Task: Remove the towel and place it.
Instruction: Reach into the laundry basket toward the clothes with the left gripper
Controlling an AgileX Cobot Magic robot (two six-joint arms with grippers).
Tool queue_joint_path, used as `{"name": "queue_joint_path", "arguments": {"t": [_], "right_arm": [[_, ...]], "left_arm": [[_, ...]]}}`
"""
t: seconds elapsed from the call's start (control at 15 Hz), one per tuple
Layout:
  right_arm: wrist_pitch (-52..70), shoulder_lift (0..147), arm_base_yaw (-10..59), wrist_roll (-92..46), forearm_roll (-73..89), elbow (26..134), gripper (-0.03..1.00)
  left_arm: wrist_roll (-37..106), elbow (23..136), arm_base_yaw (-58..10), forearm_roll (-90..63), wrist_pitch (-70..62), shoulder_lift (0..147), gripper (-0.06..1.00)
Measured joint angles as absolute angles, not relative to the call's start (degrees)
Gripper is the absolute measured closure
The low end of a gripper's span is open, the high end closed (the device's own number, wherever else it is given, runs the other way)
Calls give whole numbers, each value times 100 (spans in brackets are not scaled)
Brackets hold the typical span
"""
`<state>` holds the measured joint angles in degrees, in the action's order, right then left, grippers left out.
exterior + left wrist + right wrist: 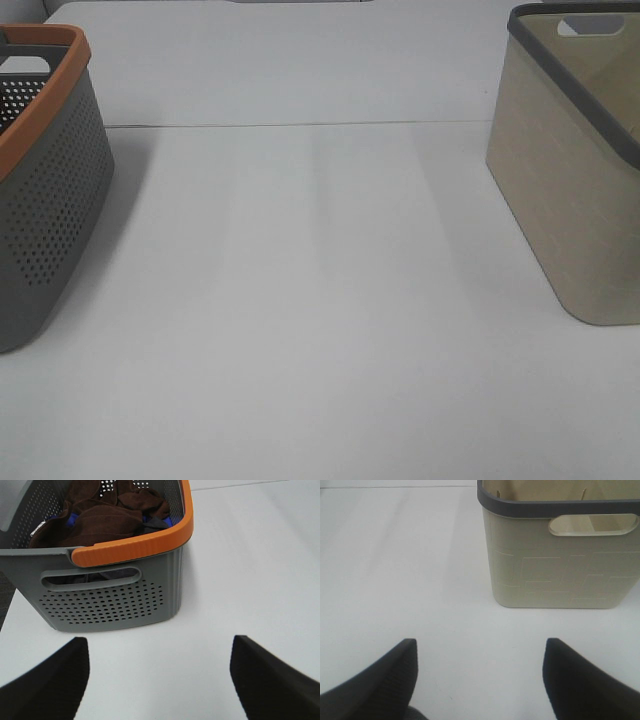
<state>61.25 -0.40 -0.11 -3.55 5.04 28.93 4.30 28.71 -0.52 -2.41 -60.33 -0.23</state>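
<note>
In the high exterior view the white table [320, 320] carries two baskets, well apart. The grey basket [50, 220] with an orange rim stands at the left edge, and the beige basket [570, 190] with a dark rim stands at the right. No gripper and no arm are in this view, and the towel cannot be seen from here, because only a small part of the grey basket's inside shows.

In the left wrist view the left gripper [160, 639] is released: its two dark fingers stand wide apart over bare table and hold nothing. The grey basket is straight ahead of it, near, with its handle slot [92, 578] turned toward the gripper. The towel [107, 522] lies inside this basket, dark brown and crumpled into a heap, so I cannot tell a long axis. A little blue cloth [74, 517] shows under it. The towel is beyond the near wall and below the orange rim [135, 542], so I judge that the gripper must rise over the rim and then come down from above.

In the right wrist view the right gripper [480, 641] is also released and grasps nothing. It faces the beige basket, where no cloth shows. I judge that the left arm is clearly the nearer one to the towel.
</note>
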Motion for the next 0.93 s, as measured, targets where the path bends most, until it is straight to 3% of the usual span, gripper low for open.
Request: {"name": "queue_joint_path", "arguments": {"t": [0.93], "right_arm": [[6125, -40, -11, -355, 504, 2893, 30]], "left_arm": [[430, 2871, -52, -241, -6033, -23, 20]]}}
